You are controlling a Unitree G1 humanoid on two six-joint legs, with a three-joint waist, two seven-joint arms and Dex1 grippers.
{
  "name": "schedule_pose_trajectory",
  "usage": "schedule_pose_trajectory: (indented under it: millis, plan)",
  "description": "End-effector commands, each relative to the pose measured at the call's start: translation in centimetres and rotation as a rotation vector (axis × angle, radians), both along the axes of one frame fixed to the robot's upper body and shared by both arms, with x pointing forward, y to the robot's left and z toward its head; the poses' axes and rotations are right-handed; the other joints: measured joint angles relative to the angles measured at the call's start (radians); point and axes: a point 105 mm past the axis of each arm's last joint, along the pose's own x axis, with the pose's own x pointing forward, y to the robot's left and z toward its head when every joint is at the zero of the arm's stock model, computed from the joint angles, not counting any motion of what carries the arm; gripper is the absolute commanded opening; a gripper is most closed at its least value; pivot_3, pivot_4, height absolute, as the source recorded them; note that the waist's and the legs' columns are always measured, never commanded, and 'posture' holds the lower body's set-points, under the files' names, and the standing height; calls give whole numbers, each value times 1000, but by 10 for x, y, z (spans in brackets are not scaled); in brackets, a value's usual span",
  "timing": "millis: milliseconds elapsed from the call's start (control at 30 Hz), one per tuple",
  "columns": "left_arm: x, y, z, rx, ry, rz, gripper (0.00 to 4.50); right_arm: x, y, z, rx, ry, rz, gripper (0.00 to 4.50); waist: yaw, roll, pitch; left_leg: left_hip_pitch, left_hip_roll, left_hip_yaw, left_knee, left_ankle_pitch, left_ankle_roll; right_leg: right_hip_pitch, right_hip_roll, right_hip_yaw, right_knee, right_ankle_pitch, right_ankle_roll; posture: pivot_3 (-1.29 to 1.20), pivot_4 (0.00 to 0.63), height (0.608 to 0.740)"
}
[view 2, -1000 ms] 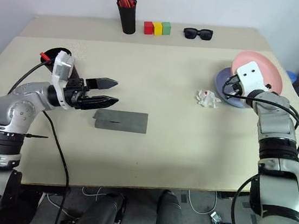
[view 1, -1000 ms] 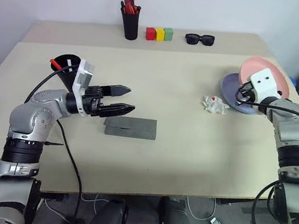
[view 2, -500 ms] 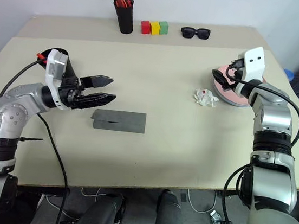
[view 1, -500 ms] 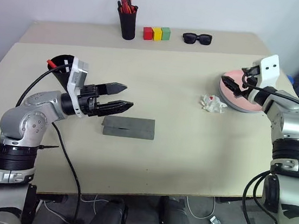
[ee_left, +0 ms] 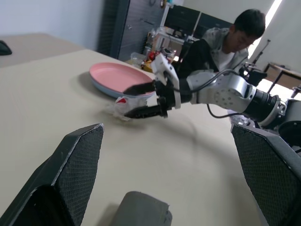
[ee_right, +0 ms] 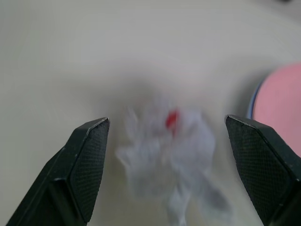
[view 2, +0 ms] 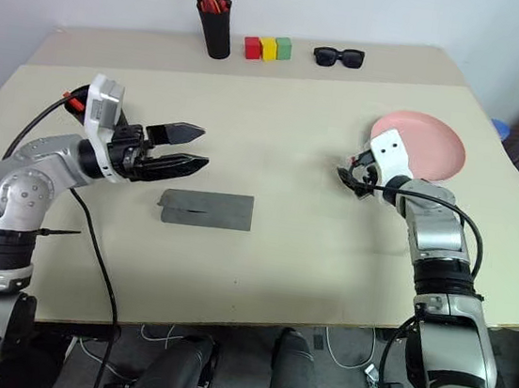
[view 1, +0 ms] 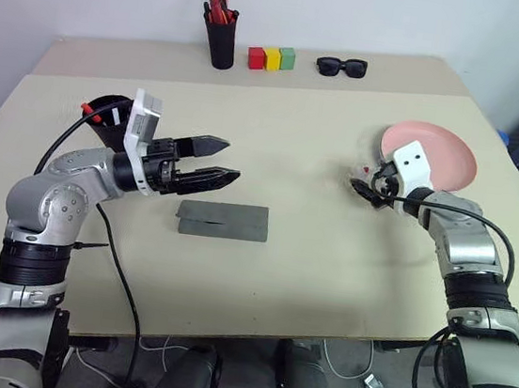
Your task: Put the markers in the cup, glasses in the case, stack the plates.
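Right wrist view | right gripper jaws spread, empty, crumpled white wrapper between them | pink plate stacked on blue just beyond | risk: grabbing wrapper or nudging the stack | left gripper wide, empty, above grey case

I saw even, soft light on the table, with faint shadows. Bright window glare washed out my left wrist view's background; the crumpled wrapper was blurred.

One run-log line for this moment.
plates: stacked, pink on top | right gripper: open at crumpled wrapper | left gripper: open above case
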Motion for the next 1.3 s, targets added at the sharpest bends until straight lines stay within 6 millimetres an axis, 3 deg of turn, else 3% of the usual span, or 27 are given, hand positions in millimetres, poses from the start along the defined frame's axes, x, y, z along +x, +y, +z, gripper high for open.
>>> schedule_pose_trajectory:
  millis: [33,100,200,367,467,567,767,800,933,1000,1100,1167,1300]
  plan:
    - [-6,4,9,0,-47,7,4500,8,5,7,-24,-16,6,2629,-3,0,0,0,0,0,0,0,0,0,0,0,0,0,0,0,150,740]
    - [-7,6,8,1,-47,14,4500,10,5,4,-33,-5,7,1608,-1,0,0,0,0,1,0,0,0,0,0,1,0,0,0,0,150,740]
    - [-7,9,8,2,-50,25,4500,15,11,22,67,-53,13,56,0,0,0,0,0,0,0,0,0,0,0,1,0,0,0,0,150,740]
    - [-8,10,3,-3,-46,30,4500,22,4,55,184,-150,-23,56,0,0,0,0,0,0,0,0,0,0,0,1,0,0,0,0,150,740]
    - [-7,10,1,-13,-43,31,4500,30,-27,83,223,-255,-162,56,0,0,0,0,0,0,0,0,0,0,0,1,0,0,0,0,150,740]
    - [-7,9,-1,-14,-47,27,4500,32,-52,83,196,-251,-277,995,4,0,0,0,0,0,0,0,0,0,0,1,0,0,0,0,150,740]
    - [-6,10,-1,-13,-49,27,4500,34,-59,74,95,-239,-303,4158,-8,0,0,0,0,1,0,0,0,0,0,1,0,0,0,0,150,740]
    - [-6,11,-1,-15,-47,31,4500,34,-58,80,86,-265,-301,4472,-12,0,0,0,0,1,0,0,0,0,0,1,0,0,0,0,150,740]
    - [-8,18,-4,-17,-47,54,4500,33,-54,118,87,-452,-268,4472,-26,0,0,0,0,1,0,0,0,0,0,1,0,0,0,0,150,740]
    - [-9,22,-4,-21,-47,69,4500,29,-36,130,156,-497,-154,4472,-28,1,0,0,0,1,-1,0,0,0,0,1,-1,0,0,0,150,740]
    - [-12,29,-6,-7,-50,94,4500,14,6,126,250,-449,129,4472,-29,1,0,0,1,1,-1,0,0,-1,1,1,-1,0,0,0,150,740]
    - [-15,34,-8,0,-49,111,4500,-1,29,116,218,-423,277,4472,-25,1,0,0,2,1,-1,-1,1,0,1,1,-1,0,0,0,150,740]
    - [-23,38,-13,13,-46,144,4500,-32,57,95,291,-260,507,4472,-14,0,0,0,1,0,0,-1,2,0,0,1,-1,0,0,0,150,740]
